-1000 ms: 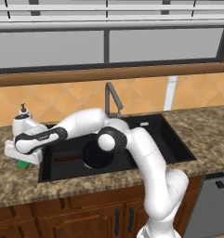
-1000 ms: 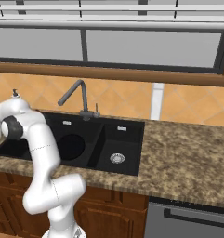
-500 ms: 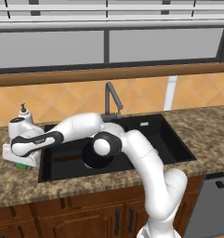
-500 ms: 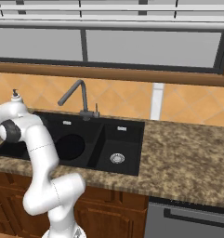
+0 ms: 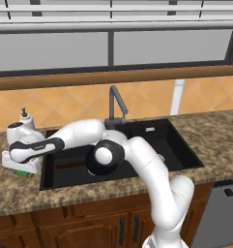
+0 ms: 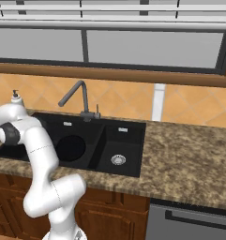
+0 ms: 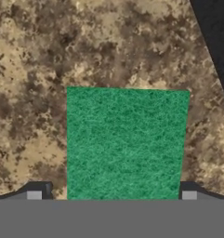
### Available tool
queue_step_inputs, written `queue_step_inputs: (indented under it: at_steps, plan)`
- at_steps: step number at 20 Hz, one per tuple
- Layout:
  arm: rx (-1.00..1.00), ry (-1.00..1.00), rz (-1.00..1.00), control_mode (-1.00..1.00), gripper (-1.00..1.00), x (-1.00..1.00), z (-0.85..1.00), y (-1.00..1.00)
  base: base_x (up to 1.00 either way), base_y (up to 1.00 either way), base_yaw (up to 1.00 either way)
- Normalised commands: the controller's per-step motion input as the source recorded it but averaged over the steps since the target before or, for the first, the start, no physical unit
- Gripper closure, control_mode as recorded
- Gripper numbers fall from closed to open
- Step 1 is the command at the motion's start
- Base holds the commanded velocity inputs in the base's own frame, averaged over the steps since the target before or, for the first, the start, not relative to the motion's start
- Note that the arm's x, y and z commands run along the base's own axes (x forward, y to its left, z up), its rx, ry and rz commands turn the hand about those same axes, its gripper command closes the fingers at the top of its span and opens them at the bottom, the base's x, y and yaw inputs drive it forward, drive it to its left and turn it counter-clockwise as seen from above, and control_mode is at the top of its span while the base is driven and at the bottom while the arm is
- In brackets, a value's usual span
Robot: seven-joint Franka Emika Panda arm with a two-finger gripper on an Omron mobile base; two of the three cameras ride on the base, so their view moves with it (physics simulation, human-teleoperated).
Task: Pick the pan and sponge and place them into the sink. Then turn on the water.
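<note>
The green sponge (image 7: pixel 127 144) lies flat on the speckled granite counter, left of the sink. My gripper (image 7: pixel 112 195) is open just above it, one fingertip (image 7: pixel 36 193) on each side of the block, apart from it. From the left base view the white hand covers most of the sponge (image 5: pixel 22 172), and a green corner peeks out beneath it. The black pan (image 6: pixel 71 147) rests in the larger left basin of the black sink (image 6: pixel 126 140); its brown handle (image 5: pixel 69 165) points left. The gooseneck faucet (image 5: pixel 115 104) shows no stream of water.
A white soap dispenser (image 5: pixel 25 116) stands just behind my hand on the counter (image 5: pixel 21 193). The sink's rim (image 7: pixel 215 32) is close to the sponge's right. Brown cabinets and a dishwasher front (image 6: pixel 194 220) sit below the counter.
My hand has sunk a little lower over the sponge, jaws still wide. The pan and the base have not moved.
</note>
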Motion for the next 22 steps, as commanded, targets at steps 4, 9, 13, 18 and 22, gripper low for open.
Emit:
queue_step_inputs:
  at_steps: [4,9,13,18,22]
  plan:
    - [0.06,0.0,0.0,-1.0,1.0,0.0,-0.8,-0.35,0.0,0.0,0.0]
    - [0.09,0.0,0.0,-1.0,1.0,-0.01,-0.26,-0.28,0.0,0.0,0.0]
    - [0.0,-0.12,0.01,-1.0,1.0,-0.23,-0.05,-0.43,0.0,0.0,0.0]
    - [0.0,-0.19,0.04,-1.0,1.0,-0.6,0.27,-0.77,0.0,0.0,0.0]
    - [0.0,-0.04,0.01,-1.0,1.0,-0.43,0.34,-0.85,0.0,0.0,0.0]
